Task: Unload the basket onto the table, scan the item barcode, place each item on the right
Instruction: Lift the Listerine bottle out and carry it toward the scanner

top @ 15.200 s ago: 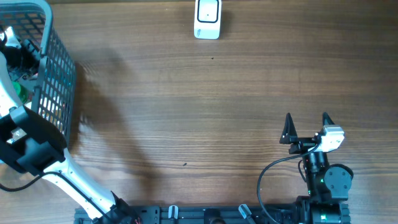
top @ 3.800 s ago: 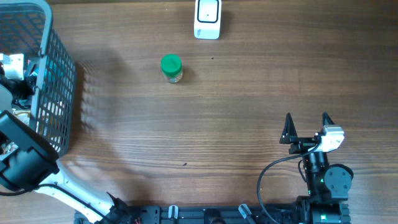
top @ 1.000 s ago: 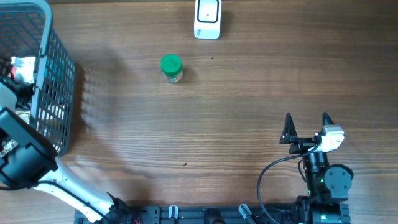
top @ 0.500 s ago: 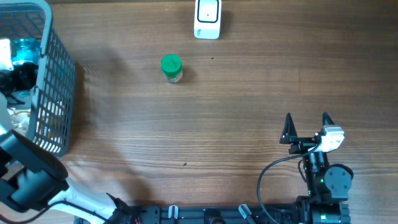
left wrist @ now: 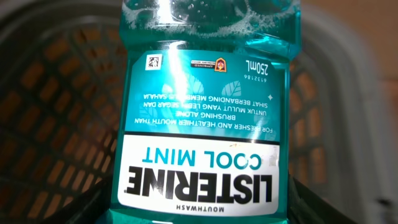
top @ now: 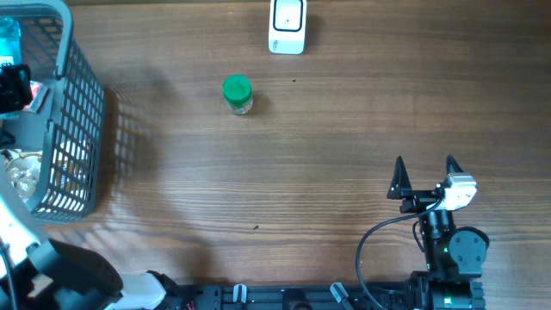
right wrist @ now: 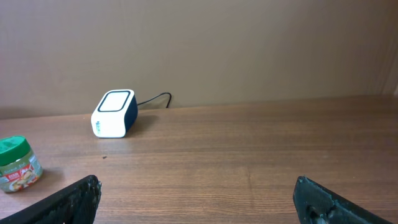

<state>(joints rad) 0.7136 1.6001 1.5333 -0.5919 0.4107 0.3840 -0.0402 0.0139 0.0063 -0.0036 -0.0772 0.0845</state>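
Listerine Cool Mint mouthwash bottle (left wrist: pixel 202 124) is gripped by the left claw (top: pixel 10 82) above the grey basket (top: pixel 77 112) — label upside down — while the right claw (top: pixel 424 175) is held wide open over the tabletop (top: pixel 327 172).

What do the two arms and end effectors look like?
The right arm is black, with a green light, a looping black cable and a white wrist block; its end effector has pointed black fingers. The left arm is white and black.

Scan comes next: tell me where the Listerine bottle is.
The Listerine bottle is at the overhead view's far-left edge, held by the left claw above the grey basket.
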